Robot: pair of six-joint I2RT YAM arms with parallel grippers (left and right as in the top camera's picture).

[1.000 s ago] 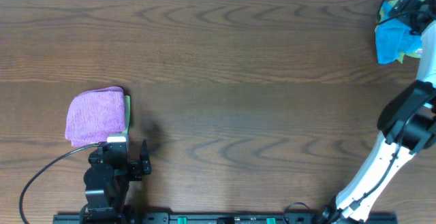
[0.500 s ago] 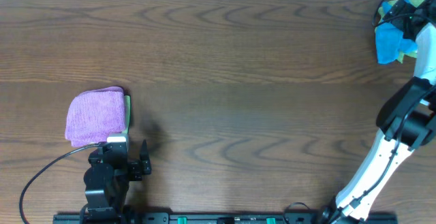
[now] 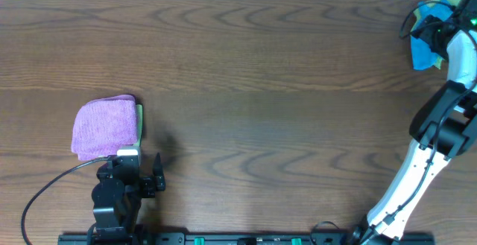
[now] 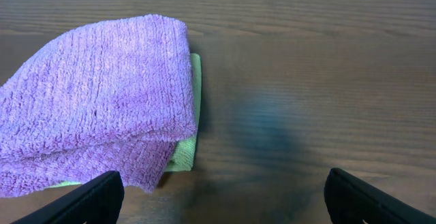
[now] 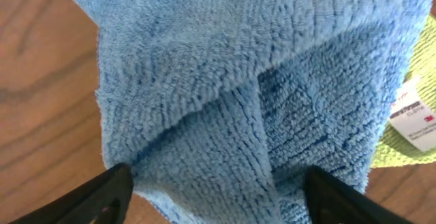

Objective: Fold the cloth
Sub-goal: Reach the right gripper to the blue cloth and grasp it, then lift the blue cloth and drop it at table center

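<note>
The cloth, sky-blue and fuzzy, lies bunched at the table's far right corner. It fills the right wrist view in soft folds. My right gripper is down on it. In the wrist view the right gripper is open, with one fingertip at the cloth's left edge and the other over its right part. A thick fold of blue pile sits between them. My left gripper rests open near the front left edge, and the left gripper has only bare wood between its fingers.
A folded pink-purple cloth lies on a lime-green cloth just beyond my left gripper; both the pink-purple cloth and the lime-green cloth show close up. More lime-green fabric with a white label lies under the blue one.
My right arm has moved down onto the blue cloth, covering more of it from above. Its jaws have narrowed. The left arm is still.
</note>
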